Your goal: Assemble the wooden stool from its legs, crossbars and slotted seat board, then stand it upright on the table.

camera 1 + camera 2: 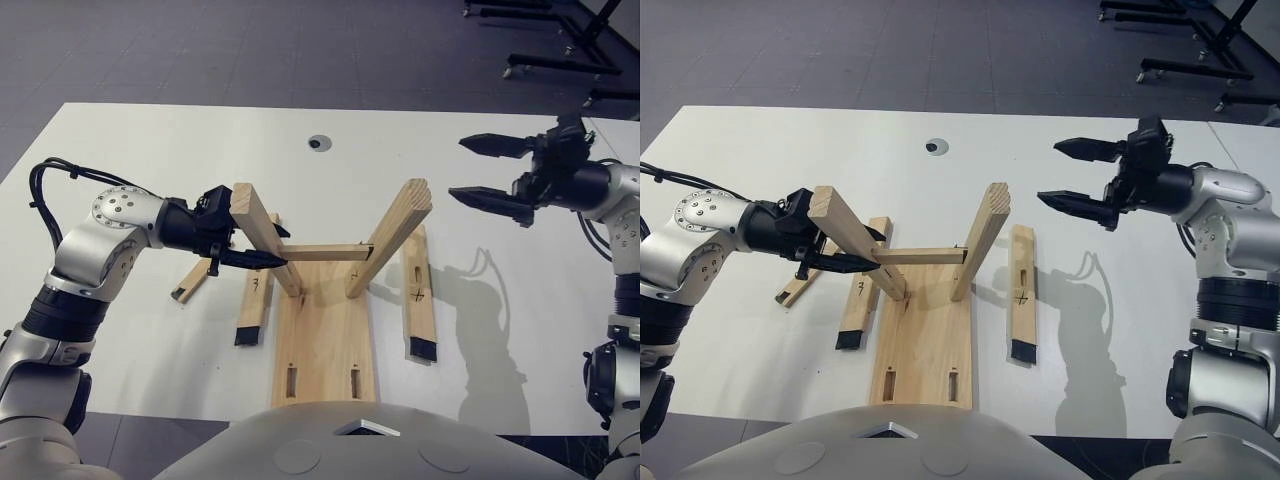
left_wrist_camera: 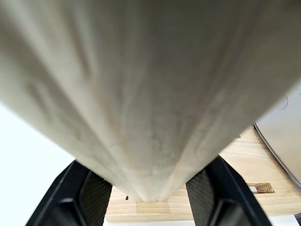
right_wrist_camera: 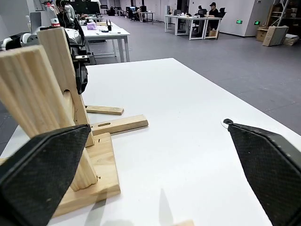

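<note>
A pencilled cross marked the right loose leg (image 1: 418, 290); the left loose leg (image 1: 255, 300) bore a mark too small to read. Both lay flat beside the pale board (image 1: 322, 340) on the table (image 1: 150, 150). A left standing leg (image 1: 262, 225) and a right standing leg (image 1: 392, 235) splayed up from the board, joined by a crossbar (image 1: 325, 253). The left claw (image 1: 248, 252) clamped the left standing leg. The right claw (image 1: 462, 168) hung wide open and empty above the table.

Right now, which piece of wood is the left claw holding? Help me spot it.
On the white table, find the flat seat board nearest the robot. Two legs stand slanted in it; the left gripper clamps the left leg, unlike the loose legs lying flat alongside.
</note>
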Tool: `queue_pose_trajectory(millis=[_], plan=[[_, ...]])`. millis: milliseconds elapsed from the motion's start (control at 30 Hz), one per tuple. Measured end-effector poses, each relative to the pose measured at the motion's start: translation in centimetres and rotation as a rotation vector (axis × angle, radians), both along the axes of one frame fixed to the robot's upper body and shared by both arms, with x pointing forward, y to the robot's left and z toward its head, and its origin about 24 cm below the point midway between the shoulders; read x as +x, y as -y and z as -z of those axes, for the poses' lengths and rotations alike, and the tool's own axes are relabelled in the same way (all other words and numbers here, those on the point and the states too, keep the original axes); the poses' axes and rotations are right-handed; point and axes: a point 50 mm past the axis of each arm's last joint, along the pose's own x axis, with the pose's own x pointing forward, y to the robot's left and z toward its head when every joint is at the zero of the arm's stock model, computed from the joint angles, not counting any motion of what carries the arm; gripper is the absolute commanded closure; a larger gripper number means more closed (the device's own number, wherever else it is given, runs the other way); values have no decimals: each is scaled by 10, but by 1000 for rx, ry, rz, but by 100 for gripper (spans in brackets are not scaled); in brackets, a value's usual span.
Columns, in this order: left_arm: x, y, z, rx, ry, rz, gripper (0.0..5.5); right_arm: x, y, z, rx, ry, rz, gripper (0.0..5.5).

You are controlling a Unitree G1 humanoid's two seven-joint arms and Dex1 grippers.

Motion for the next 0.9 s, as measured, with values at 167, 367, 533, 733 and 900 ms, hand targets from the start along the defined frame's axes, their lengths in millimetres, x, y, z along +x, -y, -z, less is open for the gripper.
queue_pose_trajectory(millis=[167, 367, 533, 733, 900], plan=[[0, 0, 0, 2, -4, 0, 347, -8, -29, -5, 73, -31, -138, 10], [0, -1, -1, 6, -8, 0, 347, -11, -34, -4, 74, -69, -139, 10], [1, -3, -2, 8, -9, -5, 347, -10, -40, 0, 83, -80, -144, 10], [1, -3, -3, 10, -11, -5, 347, -9, -42, 0, 85, -79, -151, 10], [2, -4, -2, 11, -16, -4, 347, -7, -46, -2, 73, -72, -167, 10]])
